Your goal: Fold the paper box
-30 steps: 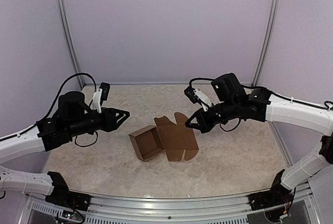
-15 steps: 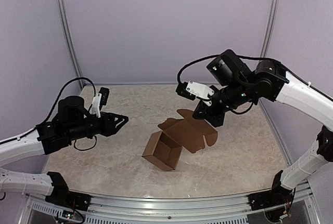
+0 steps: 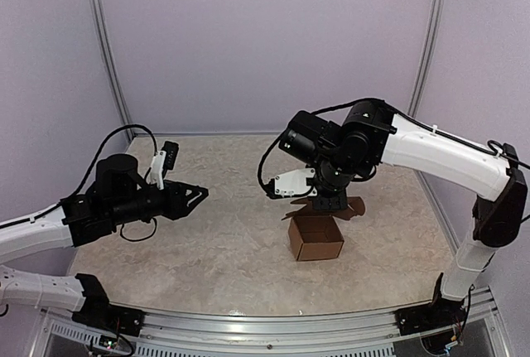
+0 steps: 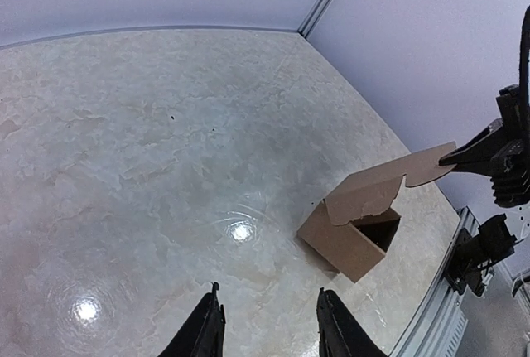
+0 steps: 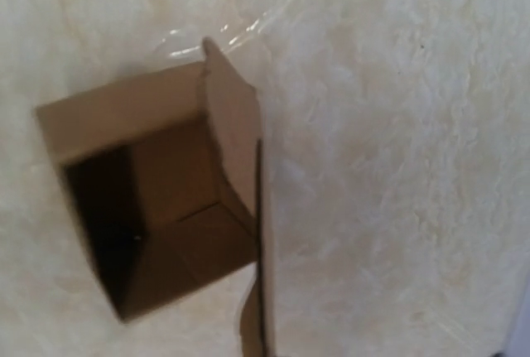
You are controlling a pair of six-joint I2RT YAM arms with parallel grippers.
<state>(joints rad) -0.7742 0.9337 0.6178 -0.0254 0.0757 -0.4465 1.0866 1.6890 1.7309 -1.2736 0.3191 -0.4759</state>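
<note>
Pale lilac walls [image 3: 265, 42] close in a marbled tabletop [image 3: 207, 249], with two arms up over it. Right of centre sits the box [image 3: 316, 238], upright on the top, mouth open to the ceiling. Off the box's far edge its lid flap [image 4: 383, 188] stands up & leans out past the box. Directly above the box hangs the right claw [image 3: 330, 206], pointing down, pressed together on the far tip of that flap. It's pinching it, going by the left wrist cam. The right wrist cam looks straight down into the box & shows only the flap's edge running off the bottom of frame. Well to the left of the box is the left claw [image 3: 195, 195], held off the tabletop & aimed toward the box. Its fingers [image 4: 204, 334] are partly spread w/ only tabletop showing between them.
</note>
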